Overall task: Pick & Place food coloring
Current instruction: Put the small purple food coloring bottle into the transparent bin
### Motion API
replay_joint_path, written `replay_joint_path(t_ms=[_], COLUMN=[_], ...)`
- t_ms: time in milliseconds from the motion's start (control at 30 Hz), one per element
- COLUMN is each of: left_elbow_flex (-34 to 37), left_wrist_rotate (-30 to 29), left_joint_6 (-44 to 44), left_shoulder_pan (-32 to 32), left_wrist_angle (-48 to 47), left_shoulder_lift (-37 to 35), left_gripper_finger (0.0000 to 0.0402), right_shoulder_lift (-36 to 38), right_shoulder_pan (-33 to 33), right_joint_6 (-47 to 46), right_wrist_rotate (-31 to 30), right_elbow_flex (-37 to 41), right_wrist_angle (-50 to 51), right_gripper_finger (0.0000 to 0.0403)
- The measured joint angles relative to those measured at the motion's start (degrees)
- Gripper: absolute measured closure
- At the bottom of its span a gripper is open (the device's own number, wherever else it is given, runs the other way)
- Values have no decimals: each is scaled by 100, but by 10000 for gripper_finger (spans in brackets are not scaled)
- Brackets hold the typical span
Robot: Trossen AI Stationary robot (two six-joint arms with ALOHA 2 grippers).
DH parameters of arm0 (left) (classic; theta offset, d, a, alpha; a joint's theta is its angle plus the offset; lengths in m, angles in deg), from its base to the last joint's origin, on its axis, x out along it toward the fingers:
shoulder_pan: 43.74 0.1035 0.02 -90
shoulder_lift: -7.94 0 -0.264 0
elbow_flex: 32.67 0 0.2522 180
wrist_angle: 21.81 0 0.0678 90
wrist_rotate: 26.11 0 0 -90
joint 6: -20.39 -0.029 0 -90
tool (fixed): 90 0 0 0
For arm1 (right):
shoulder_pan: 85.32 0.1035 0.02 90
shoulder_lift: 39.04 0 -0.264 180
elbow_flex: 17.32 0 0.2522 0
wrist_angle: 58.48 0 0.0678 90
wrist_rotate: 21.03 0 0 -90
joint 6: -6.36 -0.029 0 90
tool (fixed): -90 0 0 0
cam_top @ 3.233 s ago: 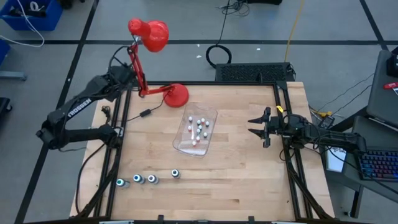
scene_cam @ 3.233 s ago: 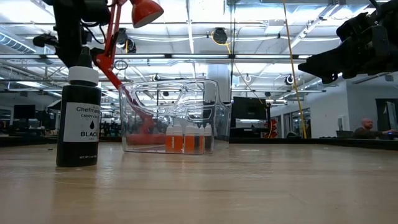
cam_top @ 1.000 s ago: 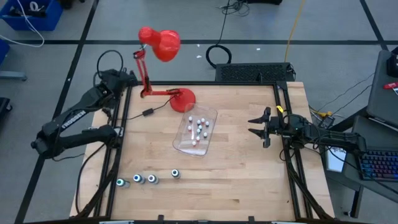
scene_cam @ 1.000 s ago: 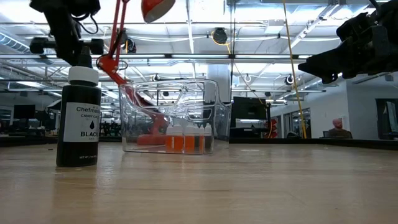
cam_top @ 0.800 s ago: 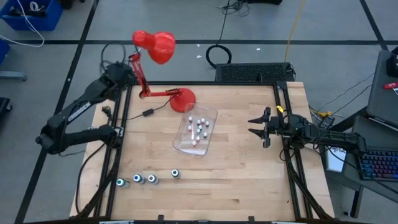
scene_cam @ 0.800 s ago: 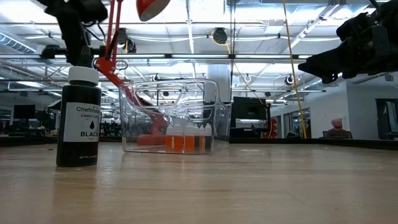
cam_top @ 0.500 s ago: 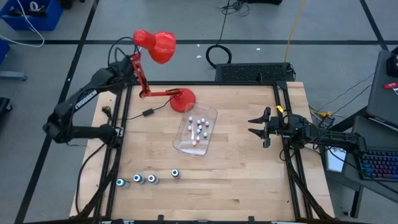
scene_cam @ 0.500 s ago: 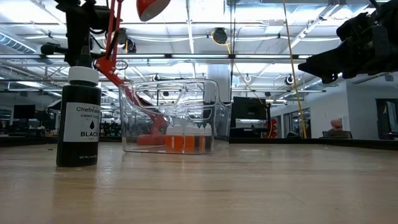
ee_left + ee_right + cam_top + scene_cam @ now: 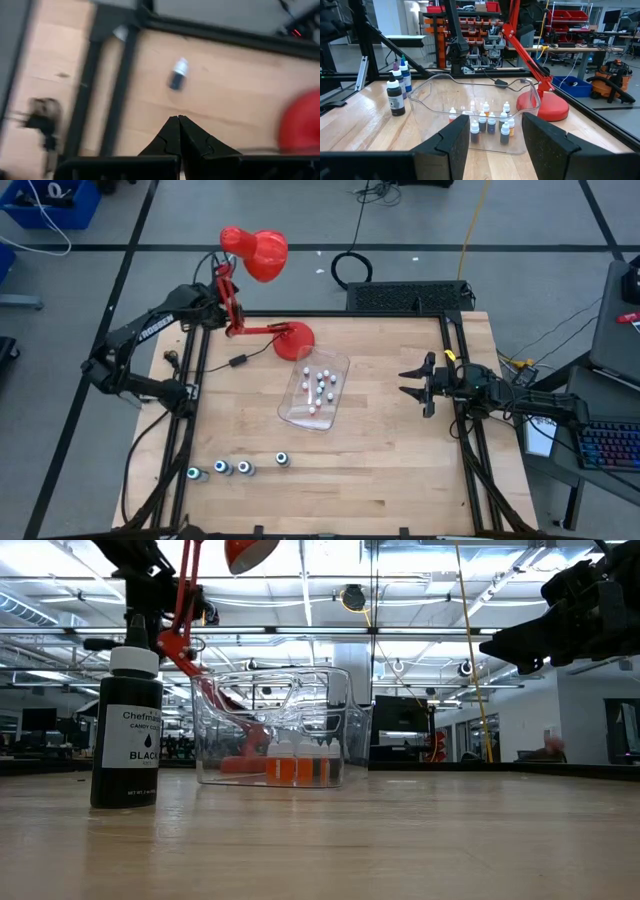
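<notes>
Four dark bottles point(image 9: 237, 468) well apart from right end effector point(image 9: 407, 383), part-open, empty

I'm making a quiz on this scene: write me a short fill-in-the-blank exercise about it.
1. The small bottles stand inside the clear ____.
2. The larger bottles standing in a row on the bare wood number ____.
3. The desk lamp is coloured ____.
4. The left end effector's fingers are ____.

Missing words: tub; four; red; shut
</notes>
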Motion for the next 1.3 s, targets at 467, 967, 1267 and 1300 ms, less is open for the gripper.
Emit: replay_joint_path(t_ms=[467,967,1267,1300], left_elbow_flex=[-11,-9,-2,0], left_wrist_rotate=[692,518,670,708], left_joint_6=[-415,-622,-882,-923], left_shoulder_pan=[423,675,587,548], left_wrist_angle=[923,1158,1201,1204], left_shoulder_lift=[1252,1962,1940,1905], left_gripper_finger=[401,401,398,399], right_shoulder_lift=[2,2,2,2], right_shoulder_pan=[2,1,2,2], right_joint_6=[0,0,0,0], right_wrist_rotate=[-1,-1,-1,-1], right_elbow_flex=[-1,-1,0,0], right_wrist_angle=[-2,0,0,0], right_gripper_finger=[234,234,234,234])
